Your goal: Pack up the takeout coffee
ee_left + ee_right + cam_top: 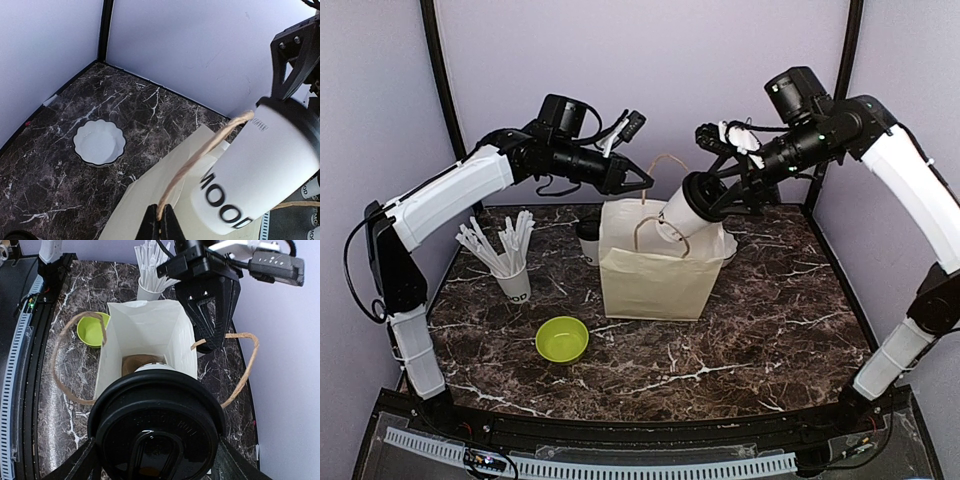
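Right gripper (708,192) has its fingers round the black lid of a white paper cup (676,212), dark lettering near its base, tilted base-down over the open paper bag (645,275). Left gripper (645,183) is pinched shut on its twine handle (200,152). Bag's mouth is gaping wide, and the other cup (588,245) stands behind the bag's left edge.

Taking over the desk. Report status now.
Left gripper shut on bag handle. Right gripper grips cup, tilted over open bag. Second cup stands behind bag. Bag mouth clear.
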{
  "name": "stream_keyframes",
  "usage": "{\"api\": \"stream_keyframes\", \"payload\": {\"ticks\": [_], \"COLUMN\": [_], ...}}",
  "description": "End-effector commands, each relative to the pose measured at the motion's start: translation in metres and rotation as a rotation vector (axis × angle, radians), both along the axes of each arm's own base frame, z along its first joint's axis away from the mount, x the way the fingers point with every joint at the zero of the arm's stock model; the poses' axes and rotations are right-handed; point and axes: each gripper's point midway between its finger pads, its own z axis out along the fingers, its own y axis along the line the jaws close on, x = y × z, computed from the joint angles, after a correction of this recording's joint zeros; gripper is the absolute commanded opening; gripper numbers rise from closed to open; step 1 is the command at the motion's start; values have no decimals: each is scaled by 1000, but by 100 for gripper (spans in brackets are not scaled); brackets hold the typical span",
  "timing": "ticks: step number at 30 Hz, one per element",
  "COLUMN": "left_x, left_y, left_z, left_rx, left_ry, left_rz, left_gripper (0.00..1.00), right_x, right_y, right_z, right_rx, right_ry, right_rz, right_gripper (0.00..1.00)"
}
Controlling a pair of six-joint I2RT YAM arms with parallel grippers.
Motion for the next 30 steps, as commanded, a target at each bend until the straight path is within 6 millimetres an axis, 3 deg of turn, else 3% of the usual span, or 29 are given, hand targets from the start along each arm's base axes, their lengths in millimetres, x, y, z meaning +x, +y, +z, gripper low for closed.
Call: {"api": "stream_keyframes", "payload": {"ticks": [1,7,15,19,26,28,30], "left_x": [-17,-23,-38,-54,-68,-69,-70], "left_y": [2,1,5,-3,-8,-4,1], "left_z": [29,24,30,36,18,12,9], "left_rx": [-50,-28,-17,-14,44,70,93], "left_ry": [-34,-24,-12,4,27,24,20], "left_rz": [2,5,50,33,27,34,45], "left_gripper": [0,0,0,0,3,10,26], "right_x": [22,6,-20,-26,-33,-40,-49], "right_y": [15,25,15,13,13,14,15], "right_z": [-21,-49,-82,-86,-92,-99,-103], "right_rx": [-88,-170,-300,-337,-429,-450,-465], "right_ry": [-71,-55,-89,-95,-112,-98,-92], "right_rz": [-79,-41,24,65,127,150,171], "right_gripper": [58,57,57,57,56,56,56]}}
